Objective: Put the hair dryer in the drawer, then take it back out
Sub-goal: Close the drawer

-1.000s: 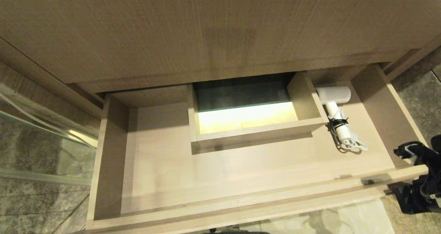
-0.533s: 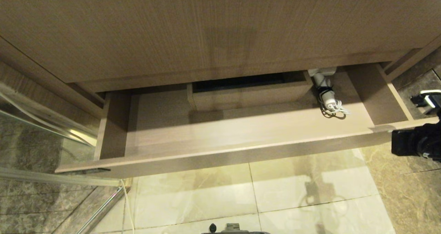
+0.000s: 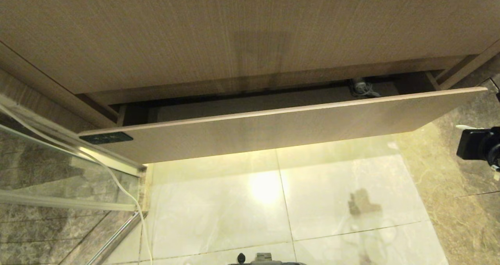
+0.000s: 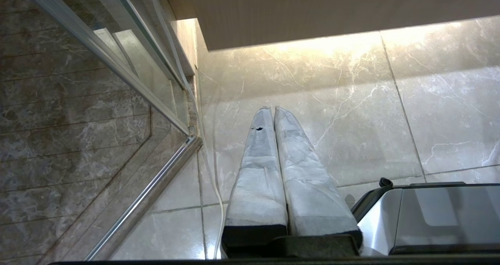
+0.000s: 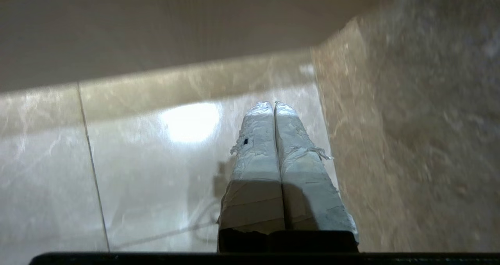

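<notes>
Gleaming under a strip of warm light, the pale marble floor tiles point(image 3: 218, 202) spread out below a wall-hung cabinet, with darker brown marble point(image 3: 449, 179) to the right and a glass shower partition with a metal frame point(image 3: 58, 167) to the left; a thin white cable point(image 3: 129, 194) trails down along the frame. A tall light-wood panel point(image 3: 234, 34) fills the upper part of the head view. Beneath it the wide shallow light-wood drawer point(image 3: 281, 124) stands almost pushed in, its plain front tilted toward the camera, a small dark label point(image 3: 106, 137) at its left end. Only a narrow dark slot of its interior shows above the front edge. Inside that slot, toward the right end, a bit of the small white hair dryer point(image 3: 361, 87) and its bundled cord can just be made out, lying in the drawer. The right gripper point(image 5: 273, 109) hangs over the floor near the drawer's right end, touching nothing, its taped jaws pressed together and holding nothing. The left gripper point(image 4: 272, 111) hangs over the floor tiles beside the glass partition, its jaws likewise pressed together.
</notes>
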